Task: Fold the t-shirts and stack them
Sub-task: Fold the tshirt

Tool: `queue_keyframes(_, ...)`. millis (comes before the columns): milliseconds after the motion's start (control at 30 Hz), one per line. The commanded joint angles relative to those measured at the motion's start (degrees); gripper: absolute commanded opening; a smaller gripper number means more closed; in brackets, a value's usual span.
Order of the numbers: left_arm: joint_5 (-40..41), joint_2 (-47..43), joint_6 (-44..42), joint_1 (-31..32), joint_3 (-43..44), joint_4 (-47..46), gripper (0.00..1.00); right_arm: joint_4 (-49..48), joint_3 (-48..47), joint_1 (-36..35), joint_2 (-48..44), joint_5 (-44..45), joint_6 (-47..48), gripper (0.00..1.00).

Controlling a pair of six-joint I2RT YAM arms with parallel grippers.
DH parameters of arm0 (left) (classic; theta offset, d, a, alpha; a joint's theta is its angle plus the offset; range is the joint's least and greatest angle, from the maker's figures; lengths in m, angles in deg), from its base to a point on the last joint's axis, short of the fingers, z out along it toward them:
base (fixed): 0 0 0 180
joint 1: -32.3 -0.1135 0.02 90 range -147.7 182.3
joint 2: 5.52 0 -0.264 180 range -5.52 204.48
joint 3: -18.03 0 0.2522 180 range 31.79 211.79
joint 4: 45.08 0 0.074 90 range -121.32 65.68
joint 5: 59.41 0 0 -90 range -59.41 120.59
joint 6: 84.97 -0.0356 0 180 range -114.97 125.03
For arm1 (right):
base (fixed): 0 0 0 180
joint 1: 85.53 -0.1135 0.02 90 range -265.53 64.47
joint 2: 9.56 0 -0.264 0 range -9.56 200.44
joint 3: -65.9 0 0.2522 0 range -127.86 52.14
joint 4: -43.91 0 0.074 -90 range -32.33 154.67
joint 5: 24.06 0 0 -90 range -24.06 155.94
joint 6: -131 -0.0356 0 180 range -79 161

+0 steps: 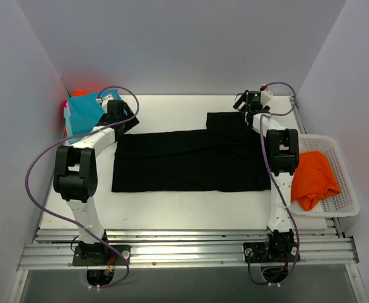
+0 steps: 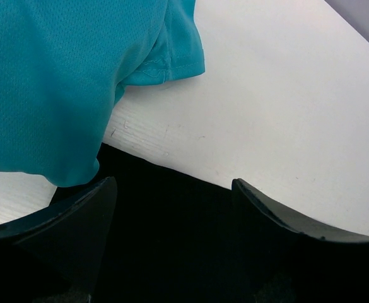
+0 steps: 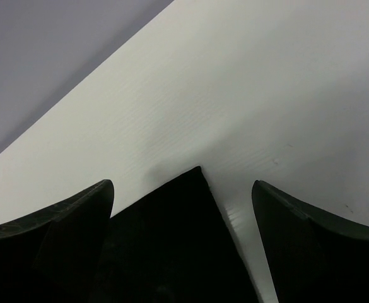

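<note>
A large black t-shirt (image 1: pixel 190 161) lies spread flat across the middle of the table. My left gripper (image 1: pixel 122 118) is open above its back left hem corner; in the left wrist view the open gripper (image 2: pixel 173 183) has black cloth (image 2: pixel 171 240) between its fingers. My right gripper (image 1: pixel 246 108) is open over the back right sleeve; in the right wrist view the gripper (image 3: pixel 181 183) straddles a black cloth corner (image 3: pixel 178 233). A teal t-shirt (image 1: pixel 83 113) (image 2: pixel 52 76) lies at the back left, with pink and orange edges under it. An orange t-shirt (image 1: pixel 313 178) lies in the basket.
The white lattice basket (image 1: pixel 347 189) stands at the table's right edge. White walls close in the table on the left, back and right. A metal rail (image 1: pixel 184 249) runs along the near edge by the arm bases.
</note>
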Motion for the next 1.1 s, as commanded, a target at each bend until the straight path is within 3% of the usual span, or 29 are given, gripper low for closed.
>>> queue_keyframes(0, -1.06, 0.6, -0.19, -0.86, 0.37, -2.46, 0.82, 2.51, -1.63, -1.5, 2.18, -2.1, -1.16, 0.86)
queue_keyframes(300, -1.77, 0.86, 0.25, -1.57, -0.43, -3.52, 0.82, 2.6, -1.72, -2.55, 3.5, -3.5, -1.52, 0.77)
queue_keyframes(400, -1.94, 1.21, 0.34, -1.74, -0.69, -3.7, 0.82, 2.52, -1.54, -2.46, 4.02, -4.29, -1.34, 0.54)
queue_keyframes(433, -1.94, 1.39, 0.34, -1.83, -0.69, -3.87, 0.82, 2.78, -1.98, -2.29, 4.2, -4.64, -1.34, 0.39)
queue_keyframes(533, -2.03, 2.18, 0.6, -2.09, -0.52, -3.78, 0.82, 3.57, -2.95, -2.11, 4.9, -5.08, -1.43, 0.24)
queue_keyframes(900, -2.47, 7.54, 3.5, -3.33, 3.0, -0.1, 0.82, 2.43, -2.51, -1.5, 4.82, -7.19, -1.51, 0.01)
queue_keyframes(1067, 2.62, 8.85, 4.47, -3.33, 6.51, 5.87, 0.81, 0.85, -1.11, -1.15, 4.29, -7.99, -1.87, 0.0)
